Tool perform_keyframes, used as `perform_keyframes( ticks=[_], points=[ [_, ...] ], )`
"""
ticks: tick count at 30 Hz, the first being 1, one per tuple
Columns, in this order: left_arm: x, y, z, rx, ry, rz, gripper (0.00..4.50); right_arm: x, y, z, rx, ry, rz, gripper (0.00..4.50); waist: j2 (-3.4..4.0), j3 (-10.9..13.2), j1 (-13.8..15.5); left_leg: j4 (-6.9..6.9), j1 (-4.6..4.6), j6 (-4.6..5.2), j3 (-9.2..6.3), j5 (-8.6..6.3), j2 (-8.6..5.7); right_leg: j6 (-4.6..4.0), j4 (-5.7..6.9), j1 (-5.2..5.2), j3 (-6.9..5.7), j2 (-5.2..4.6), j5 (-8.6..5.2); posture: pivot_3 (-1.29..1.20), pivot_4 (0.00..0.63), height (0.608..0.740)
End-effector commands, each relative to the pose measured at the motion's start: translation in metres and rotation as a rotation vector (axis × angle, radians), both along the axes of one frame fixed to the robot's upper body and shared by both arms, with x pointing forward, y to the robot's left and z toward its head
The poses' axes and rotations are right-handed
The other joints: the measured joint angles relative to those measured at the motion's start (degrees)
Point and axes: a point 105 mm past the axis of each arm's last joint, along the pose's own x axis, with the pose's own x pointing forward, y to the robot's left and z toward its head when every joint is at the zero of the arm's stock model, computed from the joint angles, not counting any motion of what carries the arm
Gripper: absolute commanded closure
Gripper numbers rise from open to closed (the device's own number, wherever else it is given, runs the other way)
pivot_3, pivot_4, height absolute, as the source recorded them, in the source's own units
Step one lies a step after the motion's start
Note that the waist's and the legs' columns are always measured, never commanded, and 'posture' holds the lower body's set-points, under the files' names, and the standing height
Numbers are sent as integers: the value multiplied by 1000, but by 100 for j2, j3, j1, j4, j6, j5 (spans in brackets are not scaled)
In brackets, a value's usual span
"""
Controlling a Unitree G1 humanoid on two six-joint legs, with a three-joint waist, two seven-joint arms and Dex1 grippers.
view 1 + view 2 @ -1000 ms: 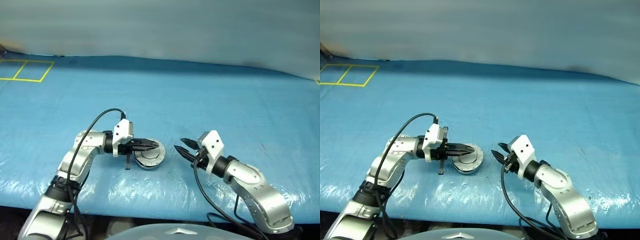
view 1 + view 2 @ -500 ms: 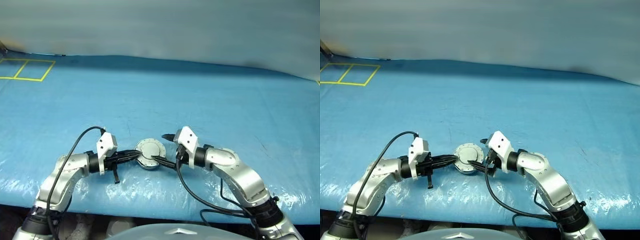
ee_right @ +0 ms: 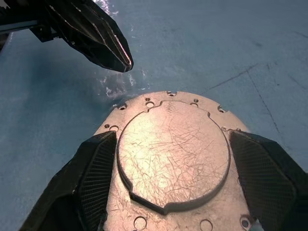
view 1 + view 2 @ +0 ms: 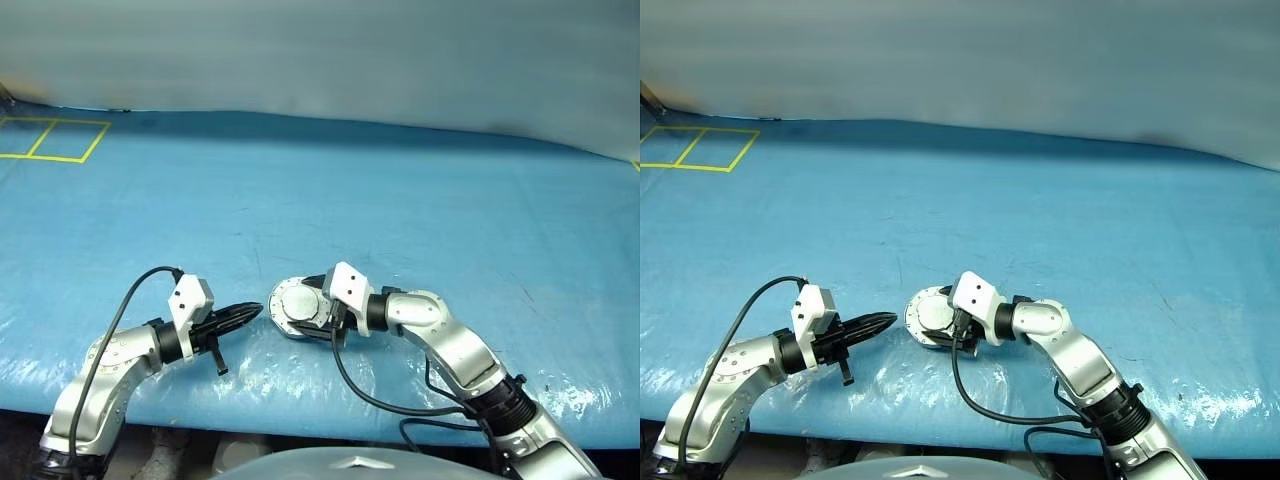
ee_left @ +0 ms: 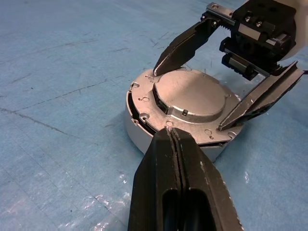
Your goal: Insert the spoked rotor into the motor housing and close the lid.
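Observation:
The motor housing [image 4: 287, 306] is a round grey puck on the blue table, and its wall [image 5: 139, 132] faces the left wrist view. Its lid [image 5: 192, 96] lies flat on top, smooth face up with a raised round centre [image 3: 173, 154]. The spoked rotor is out of view. My right gripper [image 5: 187, 101] reaches in from the right, one finger on each side of the lid's raised centre and both fingers still closing on it. My left gripper [image 4: 252, 311] is shut and empty. It points at the housing's left edge from just short of it, with its tip [image 3: 122, 57] a small gap away.
A wrinkled blue sheet [image 4: 420, 200] covers the table. Yellow taped squares [image 4: 50, 140] mark the far left corner. The table's front edge [image 4: 300, 405] runs just below both arms. Black cables loop from each wrist.
My left gripper has drawn back to the left, off the housing. My right gripper has moved left over the housing and now has the lid's raised centre between its fingers.

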Motion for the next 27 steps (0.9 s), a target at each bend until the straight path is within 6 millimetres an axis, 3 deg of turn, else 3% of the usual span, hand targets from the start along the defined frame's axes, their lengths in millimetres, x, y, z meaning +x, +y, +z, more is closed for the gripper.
perform_keyframes(
  ticks=[1, 10, 27],
  points=[
    [-1, -4, 13, -7, -43, -21, 4500, 1, 2, -1, 0, -8, 4, 1472, 0, 0, -2, 0, 0, 0, 0, 0, 0, 0, 0, 0, 0, 0, 0, 0, 150, 740],
    [5, -3, 14, -6, -50, -17, 4500, 4, 7, 9, 77, 34, -25, 1470, 0, 0, -24, 0, 1, 0, -1, 0, 4, -2, 2, 0, 0, 4, 0, 0, 150, 740],
    [10, -13, 14, -11, -57, -56, 4500, 5, -6, -41, -82, 80, -107, 1470, -3, -5, -51, 1, 25, -6, 2, 5, 9, -23, 4, 18, 1, 9, -20, 0, 150, 740]
  ],
)
